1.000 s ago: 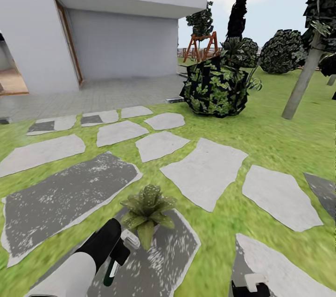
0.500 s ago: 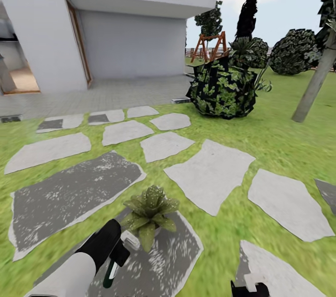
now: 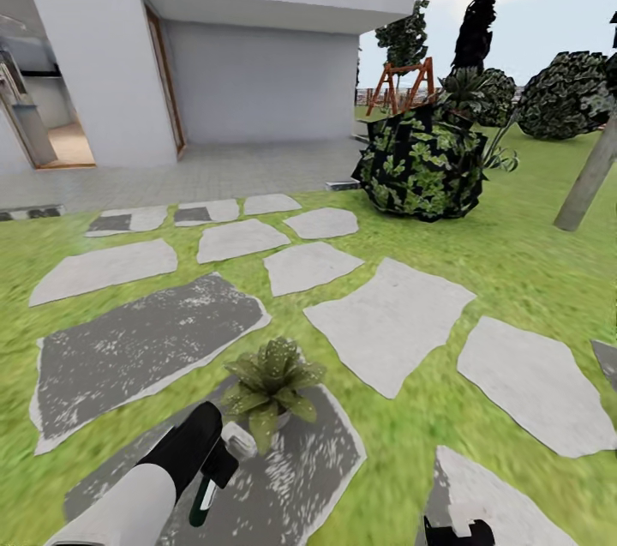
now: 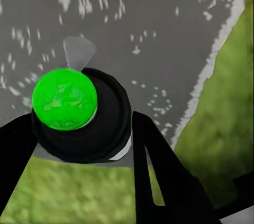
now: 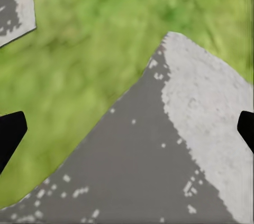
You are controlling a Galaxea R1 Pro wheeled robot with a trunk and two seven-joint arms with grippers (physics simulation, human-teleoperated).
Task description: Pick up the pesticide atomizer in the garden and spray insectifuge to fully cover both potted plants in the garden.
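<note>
Left gripper (image 4: 79,129): we see it clamped on the atomizer (image 4: 79,115).
Right gripper (image 5: 127,129): fingers apart, holding nothing.
Plant (image 3: 272,379): near the slab (image 3: 291,477) edge.
Risk: we judge spray may miss far leaves, nozzle direction unclear.

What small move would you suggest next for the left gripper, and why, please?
Probably tilt the left gripper so the pesticide atomizer it holds faces the potted plant; the bottle hangs beside and below the leaves, pointing down at the grey slab.
</note>
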